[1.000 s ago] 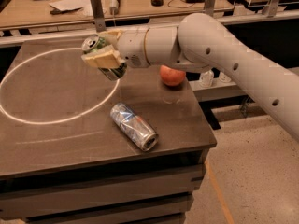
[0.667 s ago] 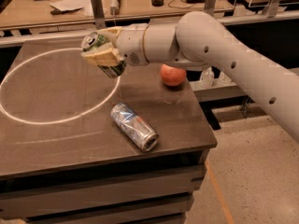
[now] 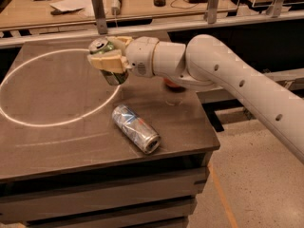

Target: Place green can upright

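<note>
Green can (image 3: 115,75), short, shiny, metal, is held clamped in the cream two-finger gripper (image 3: 109,58) above the dark square tabletop (image 3: 180,122). Since one second ago, it has been shifted slightly rightward; tilt remains, so lowering is still required.

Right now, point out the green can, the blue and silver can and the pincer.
green can (image 3: 115,76), camera view, lower green side
blue and silver can (image 3: 136,128), camera view, mid-side
pincer (image 3: 107,60), camera view, between fingertips, shut on the can above the table (image 3: 57,141)

Clamped in pincer (image 3: 107,61) over rear of table (image 3: 61,151), beside white ring (image 3: 47,123): green can (image 3: 115,76), nearly upright, silver top uppermost. Lying sideways near front edge: blue-and-silver can (image 3: 136,128).
</note>
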